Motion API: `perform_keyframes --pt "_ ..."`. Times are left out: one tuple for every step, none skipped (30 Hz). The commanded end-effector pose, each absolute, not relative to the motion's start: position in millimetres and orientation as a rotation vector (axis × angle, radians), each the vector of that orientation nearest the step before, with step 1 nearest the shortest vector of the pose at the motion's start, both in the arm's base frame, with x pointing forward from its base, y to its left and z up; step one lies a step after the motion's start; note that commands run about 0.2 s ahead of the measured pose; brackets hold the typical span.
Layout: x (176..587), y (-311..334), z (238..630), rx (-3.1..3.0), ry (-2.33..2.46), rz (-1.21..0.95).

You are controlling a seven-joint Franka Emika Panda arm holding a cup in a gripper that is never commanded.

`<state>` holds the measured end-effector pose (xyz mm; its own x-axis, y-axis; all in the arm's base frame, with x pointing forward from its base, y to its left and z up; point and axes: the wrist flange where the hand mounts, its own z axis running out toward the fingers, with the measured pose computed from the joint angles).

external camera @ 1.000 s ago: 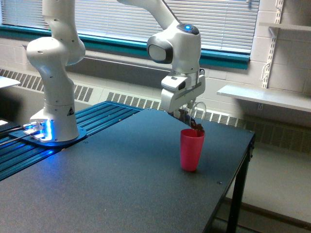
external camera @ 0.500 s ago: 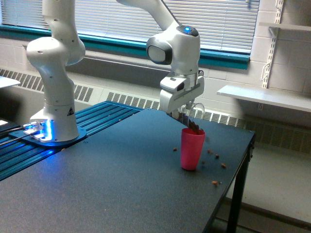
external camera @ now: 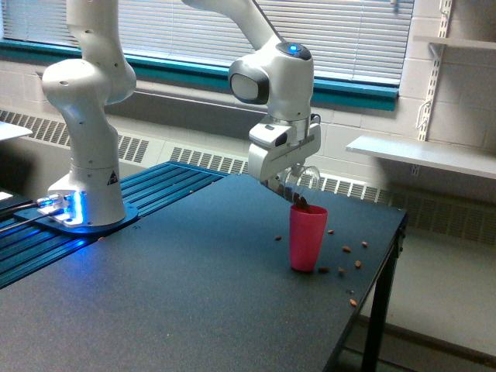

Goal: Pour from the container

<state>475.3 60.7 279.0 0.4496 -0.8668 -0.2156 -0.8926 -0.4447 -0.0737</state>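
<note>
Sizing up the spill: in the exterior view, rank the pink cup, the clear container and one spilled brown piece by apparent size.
1. Pink cup, largest.
2. Clear container in the claw; partly hidden, so possibly similar in size to the cup.
3. Brown piece on the table, by far smallest.

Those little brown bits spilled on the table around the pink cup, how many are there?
8 that I can make out: one left of the pink cup, the others scattered to its right near the table edge. More may hide behind it.

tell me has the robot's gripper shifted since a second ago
Yes. The gripper, shut on the small clear cup, has drifted toward the exterior view's left and slightly down, judged against the opaque pink plastic tumbler.
</note>
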Motion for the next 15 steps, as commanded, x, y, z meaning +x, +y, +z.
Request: perform_keyframes --pt "475.9 56.6 283.9 -2.507 1.573 0.194" --pt "475.9 56.2 284.2 -2.508 1.573 0.193" --pt "475.9 55.9 284.5 -2.509 1.575 0.192" --pt "476.1 55.4 284.8 -2.510 1.577 0.191" --pt "476.3 54.7 285.2 -2.510 1.578 0.190" --pt "476.5 53.9 285.5 -2.509 1.579 0.189" --pt "476.7 53.2 285.7 -2.509 1.582 0.187" --pt "477.0 52.5 286.2 -2.509 1.585 0.185" --pt "477.3 51.6 286.6 -2.508 1.588 0.183" --pt "477.5 51.0 287.0 -2.507 1.590 0.181" --pt "477.5 50.6 287.1 -2.508 1.592 0.180" --pt "477.6 50.0 287.4 -2.508 1.592 0.180" --pt "477.7 49.6 287.6 -2.507 1.593 0.179" --pt "477.9 49.0 287.9 -2.507 1.594 0.180" --pt "478.2 48.1 288.2 -2.507 1.595 0.180"
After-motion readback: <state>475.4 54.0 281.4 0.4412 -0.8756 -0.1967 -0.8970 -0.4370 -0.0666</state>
